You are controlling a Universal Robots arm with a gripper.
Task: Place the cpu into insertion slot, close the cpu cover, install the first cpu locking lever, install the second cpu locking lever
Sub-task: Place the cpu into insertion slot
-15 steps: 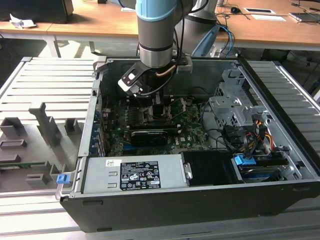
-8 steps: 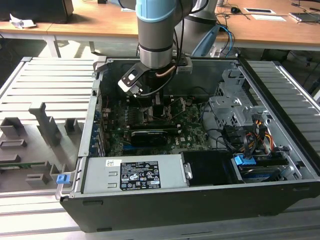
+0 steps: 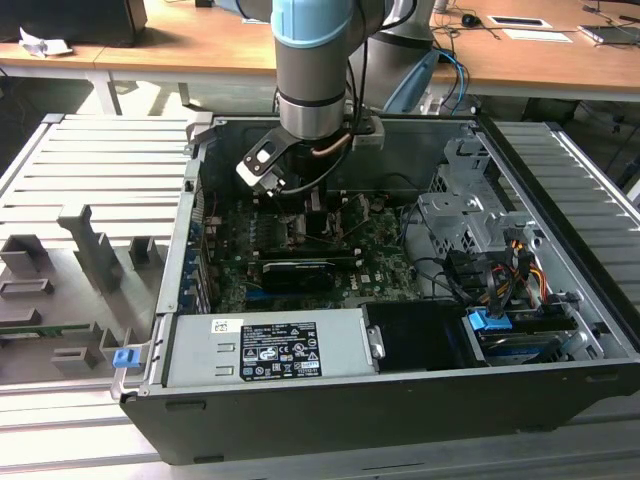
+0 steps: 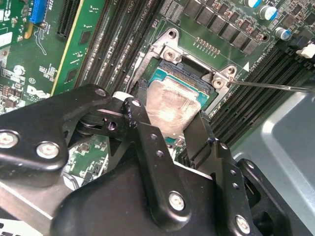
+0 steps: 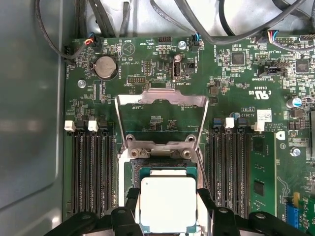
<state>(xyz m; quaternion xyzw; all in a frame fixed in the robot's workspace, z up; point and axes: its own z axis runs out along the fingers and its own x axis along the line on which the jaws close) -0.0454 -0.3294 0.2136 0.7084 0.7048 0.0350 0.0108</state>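
Note:
The cpu (image 5: 168,204), a silvery square chip on a green edge, lies level over the insertion slot (image 5: 129,173), whose metal rim shows around it. My gripper (image 5: 168,202) straddles the chip with one black finger (image 5: 132,197) on each side, shut on the cpu's edges. In the second wrist view the cpu (image 4: 170,104) sits between the same fingers (image 4: 141,114) of the gripper (image 4: 170,117). The cpu cover (image 5: 161,98), a thin silver frame, stands swung open past the slot's hinge. A thin locking lever (image 4: 275,86) sticks out sideways. In the exterior view the gripper (image 3: 308,205) is low inside the case.
The green motherboard (image 5: 147,59) carries black memory slots (image 5: 91,167) on both sides of the socket, a coin battery (image 5: 104,66) and loose cables (image 5: 197,29). The open computer case (image 3: 330,420) walls the board in, with a power supply (image 3: 270,350) and drive cage (image 3: 470,220).

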